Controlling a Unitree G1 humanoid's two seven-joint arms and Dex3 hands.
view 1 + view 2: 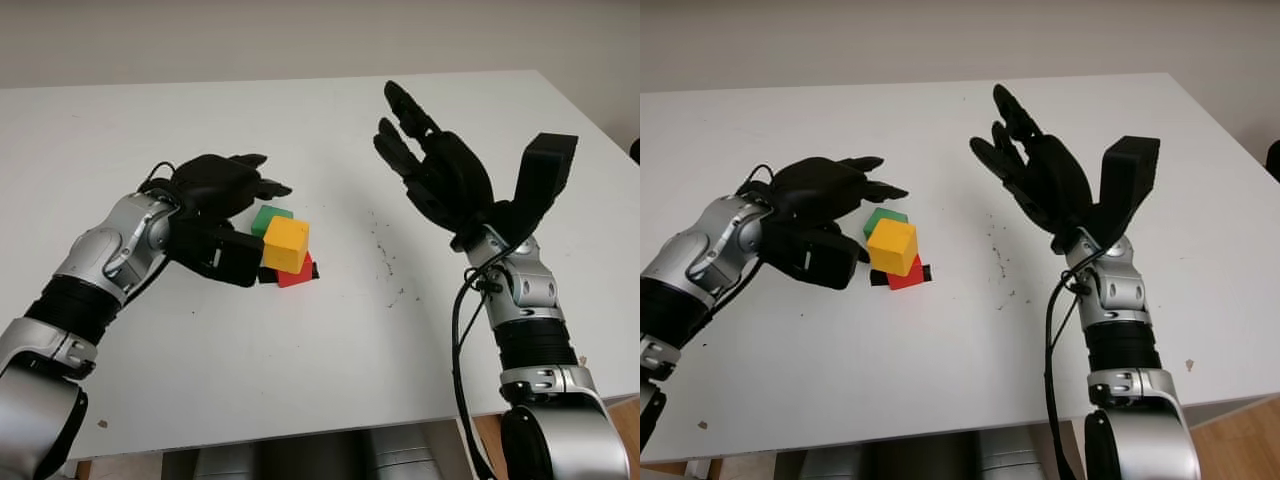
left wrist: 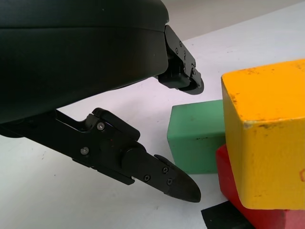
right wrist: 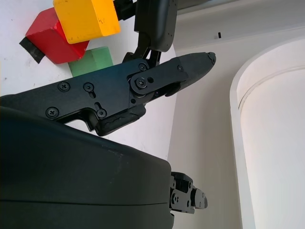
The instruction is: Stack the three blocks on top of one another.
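Your left hand point(image 1: 225, 195) sits just beside the blocks at their nine o'clock, holding nothing, with one finger point(image 2: 162, 174) reaching low toward the green block point(image 1: 270, 219). The yellow block point(image 1: 286, 245) already sits on the red block point(image 1: 297, 272), which covers a black mark point(image 2: 224, 215) on the white table point(image 1: 330, 340); the green one stands on the table, touching them at eleven o'clock. Likely next: close on the green block alone, without nudging the pair, lift clear, then centre it on the yellow. Your right hand point(image 1: 445, 170) is raised, holding nothing, well apart at three o'clock
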